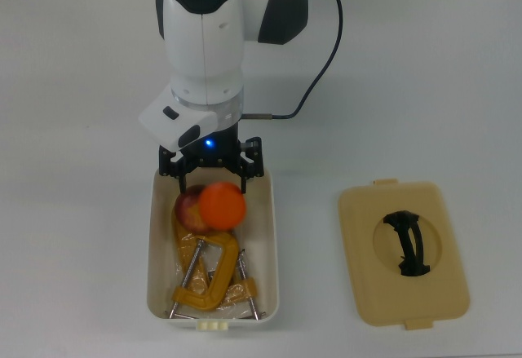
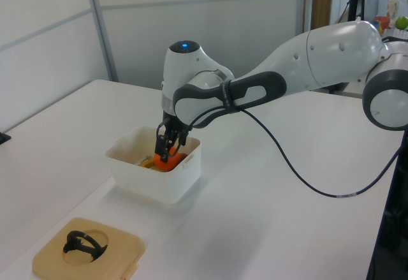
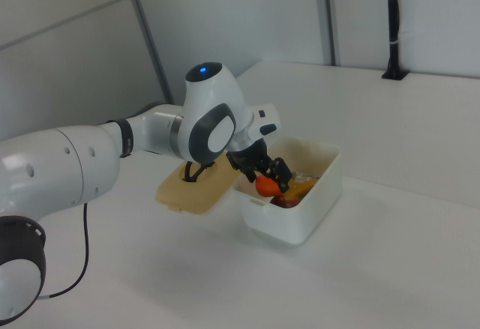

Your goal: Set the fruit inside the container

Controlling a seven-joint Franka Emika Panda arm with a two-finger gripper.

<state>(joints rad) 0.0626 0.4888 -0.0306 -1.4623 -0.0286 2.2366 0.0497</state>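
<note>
Top view: we look straight down on the table (image 1: 81,64). Left view and right view: we look obliquely from opposite sides, farther back. All share the container (image 1: 157,236) (image 2: 131,171) (image 3: 315,194).

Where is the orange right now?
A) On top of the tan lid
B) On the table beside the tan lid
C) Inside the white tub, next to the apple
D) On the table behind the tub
C: the orange sits within the walls of the white tub, against the red apple, under the end effector.
</note>
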